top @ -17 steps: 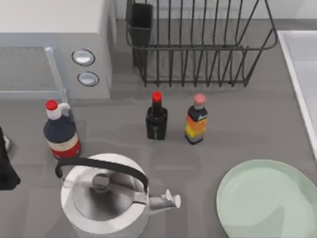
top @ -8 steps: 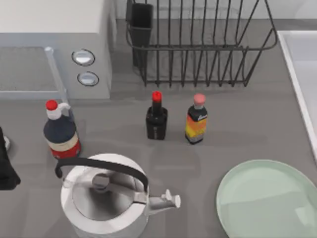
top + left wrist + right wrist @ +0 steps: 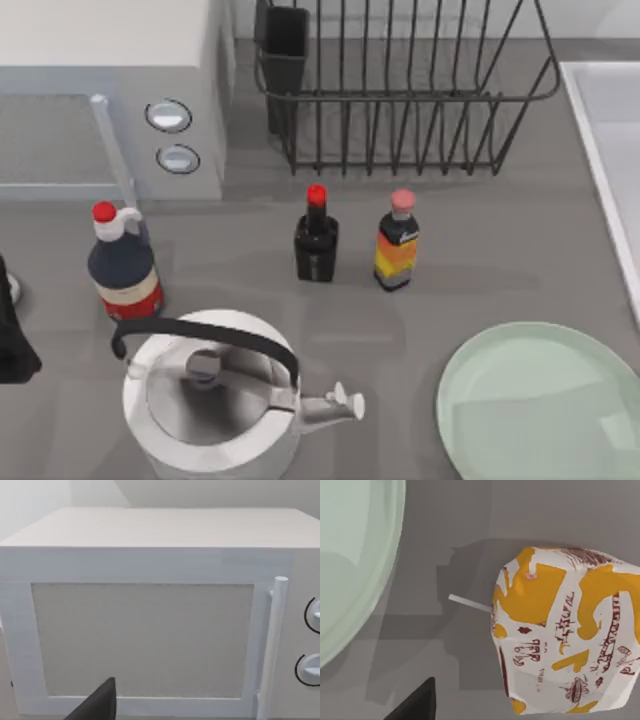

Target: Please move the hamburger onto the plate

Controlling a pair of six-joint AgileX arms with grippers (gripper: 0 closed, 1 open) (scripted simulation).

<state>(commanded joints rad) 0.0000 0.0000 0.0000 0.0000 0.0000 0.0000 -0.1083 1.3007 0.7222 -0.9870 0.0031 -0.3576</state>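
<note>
The hamburger (image 3: 565, 630) is a chunky lump in white wrapping with orange and yellow patches and dark red print. It lies on the grey counter beside the plate (image 3: 350, 555), apart from its rim. The plate (image 3: 540, 400) is large, round and pale mint green, at the front right of the table, with nothing on it. A dark part of my right gripper (image 3: 417, 705) hangs above the counter between plate and hamburger, touching neither. My left gripper (image 3: 97, 705) faces the microwave door, and its arm (image 3: 12, 340) stays at the table's left edge.
A white microwave (image 3: 100, 100) stands back left and a black wire dish rack (image 3: 400, 90) at the back. A white kettle (image 3: 215, 400) sits front left. Three bottles stand mid-table: dark round (image 3: 122, 265), black (image 3: 316, 240), orange-and-yellow labelled (image 3: 397, 245). A pale raised edge (image 3: 610, 130) runs along the right.
The shadow lying across the plate has spread wider over its front half. Nothing on the table has moved.
</note>
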